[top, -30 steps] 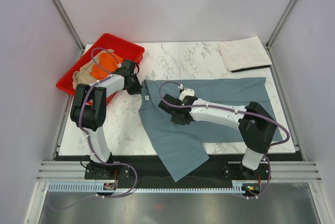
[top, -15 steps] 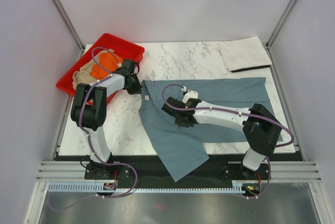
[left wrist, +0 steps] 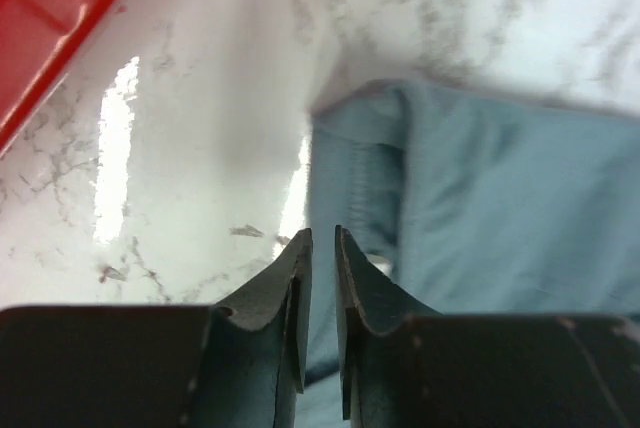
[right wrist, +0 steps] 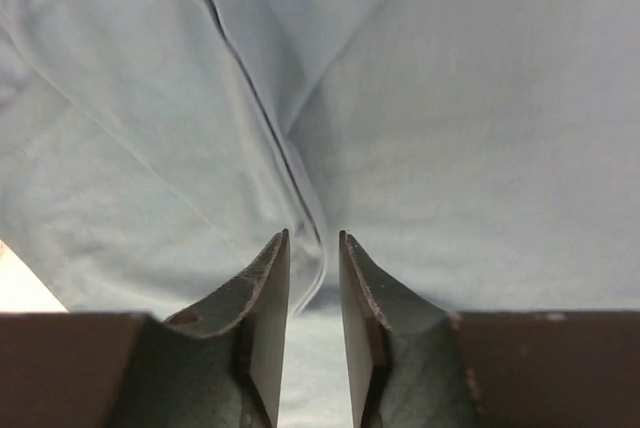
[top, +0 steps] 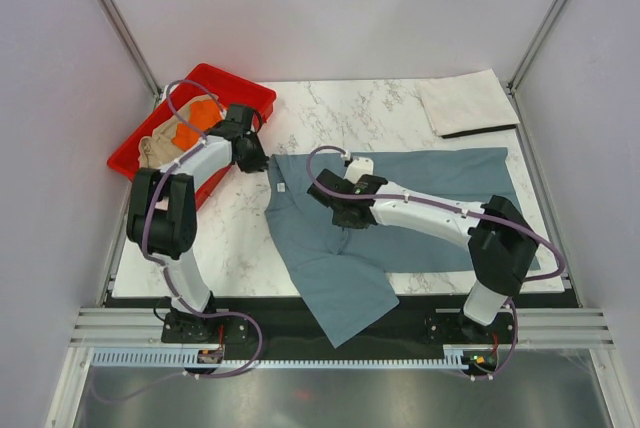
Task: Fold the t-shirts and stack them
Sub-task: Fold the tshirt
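Note:
A slate blue-grey t-shirt (top: pixel 440 173) lies spread on the marble table, one sleeve hanging over the near edge. My left gripper (top: pixel 252 160) sits at the shirt's far left corner; in the left wrist view its jaws (left wrist: pixel 322 233) stand a narrow gap apart over the hemmed corner (left wrist: pixel 370 148), pinching nothing. My right gripper (top: pixel 347 216) hovers over the middle of the shirt. Its jaws (right wrist: pixel 312 235) are apart, with a loose fold edge (right wrist: pixel 270 138) of the cloth running up to the gap. An orange t-shirt (top: pixel 205 113) and a tan one (top: pixel 160 143) lie in the tray. An off-white t-shirt (top: pixel 465 103) lies folded at the back right.
The red plastic tray (top: pixel 250 93) stands at the back left corner, close behind my left wrist, and its wall (left wrist: pixel 50 18) shows in the left wrist view. Bare marble (top: pixel 230 238) lies left of the shirt. Frame posts rise at the back corners.
Both grippers have come apart from shut and let go of the blue-grey cloth. The left wrist has risen slightly. The right gripper has moved a little farther back over the shirt.

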Tool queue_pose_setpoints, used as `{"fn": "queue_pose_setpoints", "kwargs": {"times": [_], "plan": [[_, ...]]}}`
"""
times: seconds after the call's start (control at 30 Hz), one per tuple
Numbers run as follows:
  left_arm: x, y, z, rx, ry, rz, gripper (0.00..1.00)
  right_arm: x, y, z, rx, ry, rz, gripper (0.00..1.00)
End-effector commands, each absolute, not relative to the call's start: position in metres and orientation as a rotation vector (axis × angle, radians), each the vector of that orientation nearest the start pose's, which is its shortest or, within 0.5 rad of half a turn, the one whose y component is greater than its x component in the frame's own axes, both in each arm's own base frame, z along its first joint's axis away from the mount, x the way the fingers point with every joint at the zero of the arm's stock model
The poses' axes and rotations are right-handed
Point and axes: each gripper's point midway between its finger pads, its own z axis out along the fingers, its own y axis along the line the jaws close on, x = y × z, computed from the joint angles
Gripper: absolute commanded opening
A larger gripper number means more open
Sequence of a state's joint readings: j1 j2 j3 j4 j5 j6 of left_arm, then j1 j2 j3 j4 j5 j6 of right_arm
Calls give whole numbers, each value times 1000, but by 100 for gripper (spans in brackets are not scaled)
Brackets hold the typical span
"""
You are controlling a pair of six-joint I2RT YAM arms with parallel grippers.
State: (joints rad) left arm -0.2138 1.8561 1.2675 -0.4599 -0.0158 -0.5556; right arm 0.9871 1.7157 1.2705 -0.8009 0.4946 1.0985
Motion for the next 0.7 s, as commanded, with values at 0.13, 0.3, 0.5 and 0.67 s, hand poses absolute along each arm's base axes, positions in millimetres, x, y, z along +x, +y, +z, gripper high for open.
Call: {"fn": "queue_pose_setpoints", "kwargs": {"times": [0.13,0.3,0.5,0.67], "plan": [[440,-157,127,-275,2466,-581,24,309,270,124,12,2413,126,38],[454,-171,113,-232,2496,-629,24,351,259,121,-62,2380,154,38],[463,-171,70,-251,2575,-587,23,406,236,103,1,2388,118,33],[465,-154,40,-289,2616,-441,21,433,204,74,78,2426,17,31]]}}
